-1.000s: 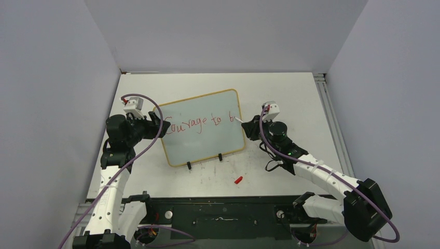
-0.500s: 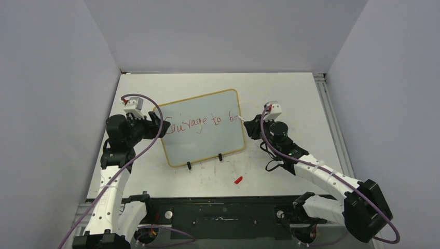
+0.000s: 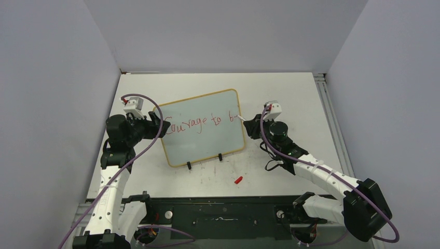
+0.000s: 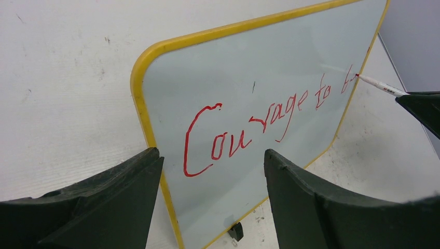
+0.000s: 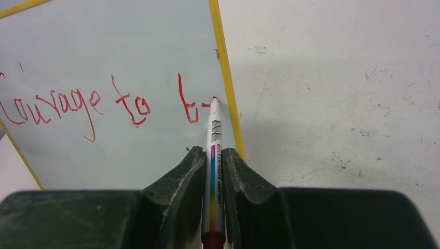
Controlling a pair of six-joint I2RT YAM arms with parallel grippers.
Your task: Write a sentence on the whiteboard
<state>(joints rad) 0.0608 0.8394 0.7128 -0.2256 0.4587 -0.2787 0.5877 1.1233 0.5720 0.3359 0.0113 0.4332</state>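
Red ink, the sentence [image 3: 200,123], reads "Courage to b" on the whiteboard [image 3: 207,148], propped mid-worktop [image 3: 290,93]. Right pincer [image 5: 212,153] is clamped on the marker [image 5: 214,127], tip beside the right frame; I'd finish the letter after the "b", pressing lightly. Left pincer [image 4: 210,155], jaws apart, straddles the left edge. No containers visible.

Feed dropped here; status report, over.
Right fingers shut on white marker pen, tip on yellow-framed whiteboard. Red sentence reads Courage to b. Left fingers open astride board edge.

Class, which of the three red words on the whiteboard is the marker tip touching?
The unfinished "b" at the whiteboard's right edge; "Courage" and "to" lie left of it.
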